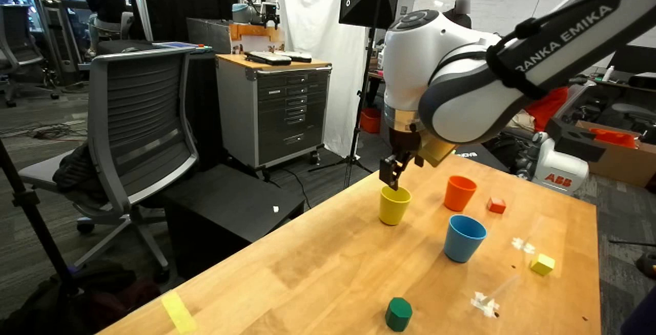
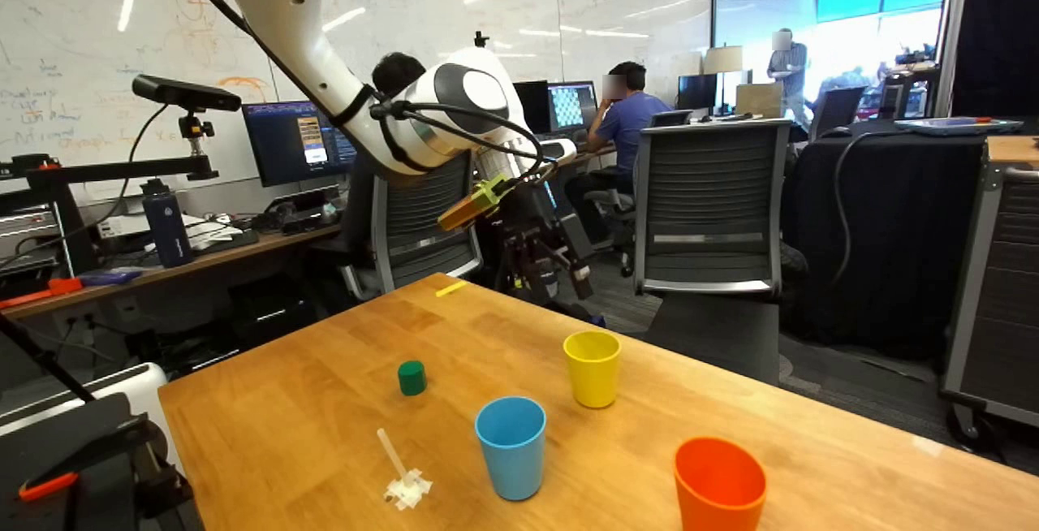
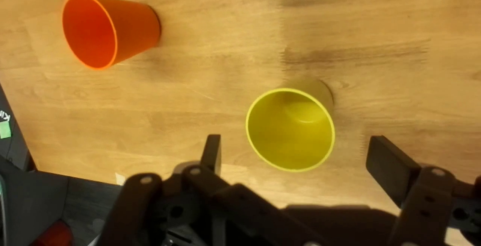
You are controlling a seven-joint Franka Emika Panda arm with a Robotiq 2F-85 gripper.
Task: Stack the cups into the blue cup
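The yellow cup (image 1: 394, 209) stands upright near a long edge of the table, also in an exterior view (image 2: 592, 373) and in the wrist view (image 3: 291, 131). My gripper (image 1: 394, 176) is above it, also in an exterior view (image 2: 562, 281). In the wrist view the gripper (image 3: 295, 152) is open and empty, one finger to each side of the cup's rim, touching neither side. The orange-red cup (image 1: 457, 195) stands upright, also in an exterior view (image 2: 718, 486) and in the wrist view (image 3: 131, 28). The blue cup (image 1: 461, 243) stands upright and empty, also in an exterior view (image 2: 513, 454); it is outside the wrist view.
A short dark green piece (image 1: 398, 314) stands on the table (image 1: 328, 268), also in an exterior view (image 2: 412, 378). A red block (image 1: 496, 205) is beside the orange-red cup. A yellow block (image 1: 542, 264) and a taped-down clear stick (image 2: 394, 454) are near the blue cup.
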